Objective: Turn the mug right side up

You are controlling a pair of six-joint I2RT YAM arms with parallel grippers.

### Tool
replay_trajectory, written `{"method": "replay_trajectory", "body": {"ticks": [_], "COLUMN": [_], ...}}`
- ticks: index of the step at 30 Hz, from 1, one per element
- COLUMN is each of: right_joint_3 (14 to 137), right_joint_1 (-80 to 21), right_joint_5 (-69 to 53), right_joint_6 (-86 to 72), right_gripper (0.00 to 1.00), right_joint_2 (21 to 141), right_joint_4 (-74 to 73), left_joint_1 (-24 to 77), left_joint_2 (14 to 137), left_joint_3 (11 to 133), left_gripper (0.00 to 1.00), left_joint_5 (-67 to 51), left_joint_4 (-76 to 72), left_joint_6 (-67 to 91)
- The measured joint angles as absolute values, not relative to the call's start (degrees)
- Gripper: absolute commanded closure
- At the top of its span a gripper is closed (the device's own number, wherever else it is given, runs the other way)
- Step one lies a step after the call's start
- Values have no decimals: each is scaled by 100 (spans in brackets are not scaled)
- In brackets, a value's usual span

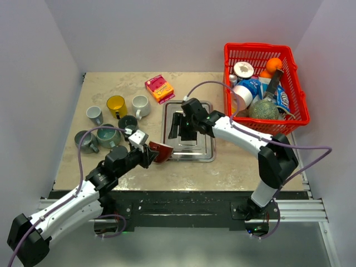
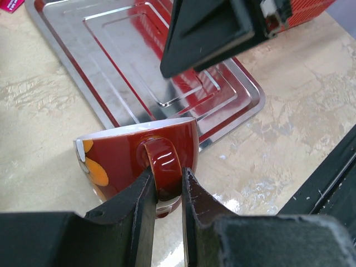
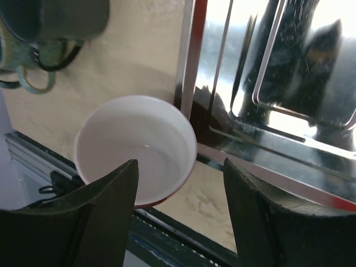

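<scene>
From above: one red mug [image 1: 163, 151] at the tray's [image 1: 208, 156] near left corner, in the left gripper [image 1: 151, 150]; six other mugs [image 1: 115, 104] near the table's [image 1: 239, 167] left edge; one red basket [image 1: 258, 48] full of groceries, far right corner.
Left wrist: fingers [image 2: 142, 206] clamped on the mug's handle [image 2: 164, 161].
Right wrist: right gripper [image 3: 181, 167] spread apart above the mug's empty white inside.

Table [image 1: 233, 167]: beige, mottled stone-look top.
Centre: metal tray [image 1: 207, 151], stepped and shiny, flat on the table.
Back right: red basket [image 1: 261, 49], standing near the tray.
Back, left of centre: pink-and-orange box [image 1: 159, 88].
Left: six upright mugs clustered: grey [image 1: 94, 114], yellow [image 1: 116, 104], white [image 1: 140, 105], dark [image 1: 128, 123], two teal [image 1: 107, 136].
Tray's near-left corner: red mug [image 1: 163, 151], tilted; contact with the table unclear.
</scene>
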State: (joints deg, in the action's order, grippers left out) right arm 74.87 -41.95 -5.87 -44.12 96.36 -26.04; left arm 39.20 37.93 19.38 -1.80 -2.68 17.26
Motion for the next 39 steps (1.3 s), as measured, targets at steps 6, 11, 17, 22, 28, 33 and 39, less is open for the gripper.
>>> {"method": "replay_trajectory", "body": {"ticks": [6,11,17,22,28,33,39], "right_joint_3": [7424,7376,7367,7347,7338,7325,7306], "right_joint_1": [-4394,-4582,-4604,-4584,-4554,-4521,-4482], "right_joint_5": [-862,-1024,-1146,-1352,-1684,-1990,-2145], "right_joint_6": [-4539,-4727,-5017,-5253,-5507,-5747,-6130], "right_gripper": [31,32,34,36,60,82,100], "right_joint_2": [9839,9942,10243,10381,10589,10853,11000], "right_joint_4": [-2801,-2696,-2550,-2390,-2134,-2040,-1951], "left_joint_1": [3920,3933,3970,3992,3994,3994,4062], "left_joint_2": [3793,3791,3686,3507,3472,3395,3389], "left_joint_3": [1942,1944,1951,1951,1951,1955,2014], "left_gripper": [100,100,100,100,100,100,98], "left_joint_5": [-290,-392,-377,-248,-152,38,43], "left_joint_4": [-276,-246,-161,-110,-110,-117,-106], "left_joint_6": [1409,1229,1028,880,777,637,473]}}
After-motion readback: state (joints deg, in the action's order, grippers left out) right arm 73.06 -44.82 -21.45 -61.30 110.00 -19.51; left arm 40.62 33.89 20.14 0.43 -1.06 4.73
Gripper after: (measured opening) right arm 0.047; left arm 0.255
